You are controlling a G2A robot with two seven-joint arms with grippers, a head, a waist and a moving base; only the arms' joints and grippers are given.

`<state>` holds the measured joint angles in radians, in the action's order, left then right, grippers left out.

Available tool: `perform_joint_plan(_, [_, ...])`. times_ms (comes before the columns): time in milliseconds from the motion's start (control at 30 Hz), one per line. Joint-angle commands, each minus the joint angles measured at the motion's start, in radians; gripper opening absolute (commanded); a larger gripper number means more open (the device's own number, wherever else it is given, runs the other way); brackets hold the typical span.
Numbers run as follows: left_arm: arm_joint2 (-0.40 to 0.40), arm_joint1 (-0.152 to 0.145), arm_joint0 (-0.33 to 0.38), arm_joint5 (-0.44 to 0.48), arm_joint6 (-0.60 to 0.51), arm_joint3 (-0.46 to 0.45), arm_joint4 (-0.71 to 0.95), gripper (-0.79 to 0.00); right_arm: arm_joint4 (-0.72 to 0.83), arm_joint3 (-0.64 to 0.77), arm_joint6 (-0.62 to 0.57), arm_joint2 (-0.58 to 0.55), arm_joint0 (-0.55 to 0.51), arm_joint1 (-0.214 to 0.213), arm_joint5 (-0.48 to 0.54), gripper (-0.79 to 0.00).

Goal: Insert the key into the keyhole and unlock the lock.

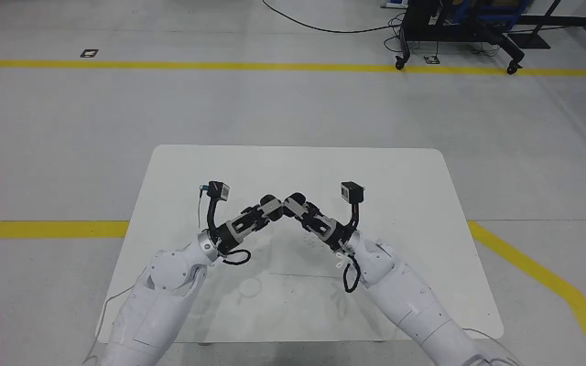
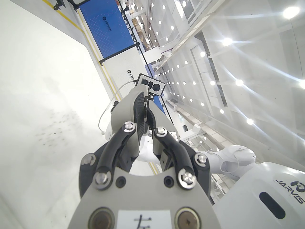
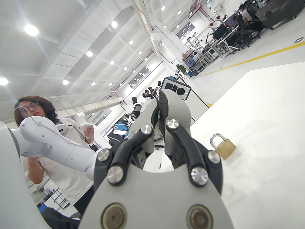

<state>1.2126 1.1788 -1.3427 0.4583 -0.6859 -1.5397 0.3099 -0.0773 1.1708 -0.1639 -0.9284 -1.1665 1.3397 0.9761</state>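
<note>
Top view: white surface (image 1: pixel 403 183) with both arms bent inward above its middle. The left end effector (image 1: pixel 272 202) and right end effector (image 1: pixel 291 202) sit tip to tip, just beside each other and raised off the surface.

Left wrist view: left end effector (image 2: pixel 145 96), narrow, with its fingers (image 2: pixel 140 110) drawn together to a thin slit. Whether anything is pinched in the slit cannot be told.

Right wrist view: right end effector (image 3: pixel 161 98), narrow, with its ribbed pads pressed against each other and nothing visible between them.

Task item: brass padlock (image 3: pixel 224 147) with a silver shackle (image 3: pixel 215 139), lying on its side on the surface (image 3: pixel 262 120). It is near the right end effector but apart from it, touched by neither arm. Whether the shackle is latched or released cannot be told.
</note>
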Motion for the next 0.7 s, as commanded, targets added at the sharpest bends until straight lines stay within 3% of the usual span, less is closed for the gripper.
perform_joint_plan(0, [0.000, 0.000, 0.000, 0.000, 0.009, -0.003, -0.013, -0.785, -0.004, 0.002, 0.004, -0.002, -0.002, 0.001, -0.002, -0.785])
perform_joint_plan(33, [0.001, 0.000, 0.001, 0.000, 0.013, -0.005, -0.012, -0.785, -0.006, 0.002, 0.004, -0.003, -0.003, 0.001, -0.002, -0.757])
perform_joint_plan(67, [0.002, 0.000, 0.000, 0.001, 0.015, -0.006, -0.013, -0.785, -0.007, 0.002, 0.005, -0.004, -0.004, 0.002, -0.003, -0.573])
perform_joint_plan(100, [0.004, 0.000, 0.000, 0.002, 0.018, -0.007, -0.015, -0.785, -0.007, 0.002, 0.005, -0.004, -0.004, 0.002, -0.003, -0.003])
perform_joint_plan(333, [0.049, -0.005, -0.020, 0.021, 0.061, -0.047, -0.002, -0.785, -0.007, 0.002, 0.005, -0.004, -0.004, 0.002, -0.003, 0.000])
perform_joint_plan(600, [0.049, -0.005, -0.020, 0.021, 0.061, -0.047, -0.002, -0.785, -0.007, 0.002, 0.005, -0.004, -0.004, 0.002, -0.003, 0.000])
perform_joint_plan(667, [0.060, -0.008, -0.021, 0.025, 0.085, -0.063, -0.080, -0.785, -0.019, 0.007, -0.012, -0.001, -0.008, 0.001, -0.025, 0.000])
